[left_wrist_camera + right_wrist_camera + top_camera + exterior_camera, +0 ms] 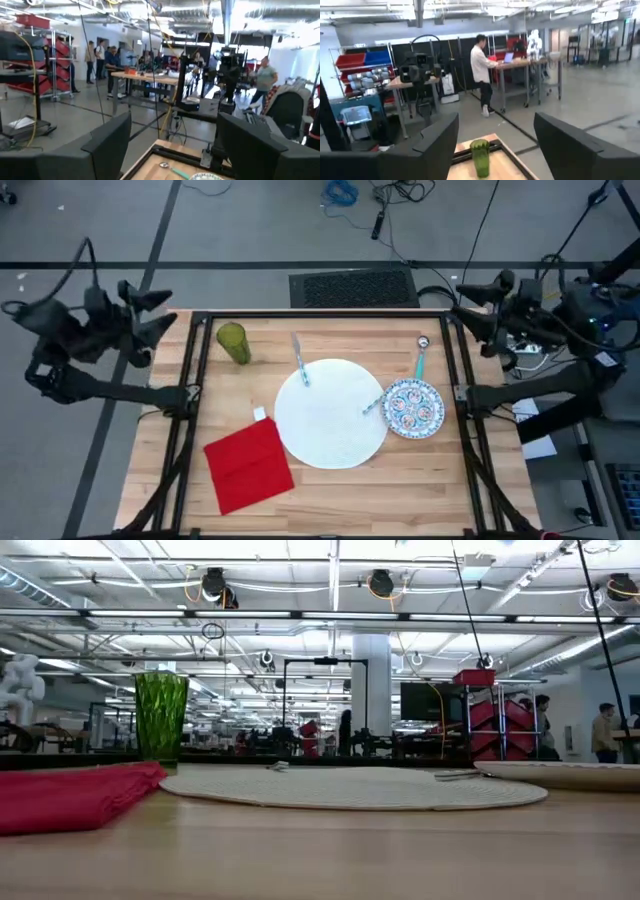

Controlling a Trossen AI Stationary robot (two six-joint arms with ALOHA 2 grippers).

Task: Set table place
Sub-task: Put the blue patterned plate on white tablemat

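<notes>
On the table (pixel 400 490) lies a large white plate (pixel 330 415), with a small blue-patterned plate (pixel 413 407) to its right. A red napkin (pixel 248 463) lies at the near left, one corner by the white plate's rim. The green tumbler (pixel 232 342) stands upright at the far left. A silver utensil (pixel 299 360) rests with one end on the white plate's far rim. A teal-handled spoon (pixel 421 357) lies beyond the small plate. My left gripper (pixel 165 312) hangs open off the table's far left corner. My right gripper (pixel 462 302) hangs open off the far right corner.
A short teal piece (pixel 372 404) lies between the two plates. A black frame (pixel 320 314) edges the table, and the arms' bases clamp at its left (pixel 185 395) and right (pixel 465 393) sides. People stand at benches (pixel 481 70) in the room beyond.
</notes>
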